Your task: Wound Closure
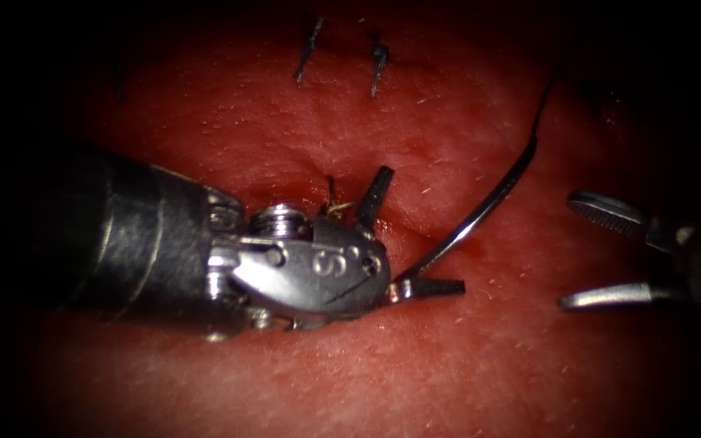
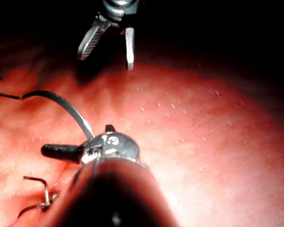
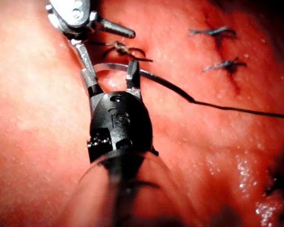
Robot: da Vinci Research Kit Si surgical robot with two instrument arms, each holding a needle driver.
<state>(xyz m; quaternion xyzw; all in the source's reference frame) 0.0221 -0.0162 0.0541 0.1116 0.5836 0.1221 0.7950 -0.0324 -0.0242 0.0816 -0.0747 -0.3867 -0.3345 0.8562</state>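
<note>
**Both tools open, needle lying loose on the tissue**

The left tool (image 1: 411,235) lies low over the tissue (image 1: 302,381) with its two jaws spread wide apart. One jaw points up and the other points to the right. It holds nothing.

The curved needle (image 1: 480,212) rests on top of the tissue, not stuck in it. One end lies right at the hinge of the left tool's open jaws, touching the lower one. The rest of it curves up and to the right. The dark thread (image 1: 544,101) leaves its far end.

The right tool (image 1: 590,253) sits well to the right, with its jaws open too and nothing in them.

Two dark stitches (image 1: 342,57) sit higher up on the tissue. A small knot (image 1: 334,204) with short thread ends sits just beside the left tool.
</note>
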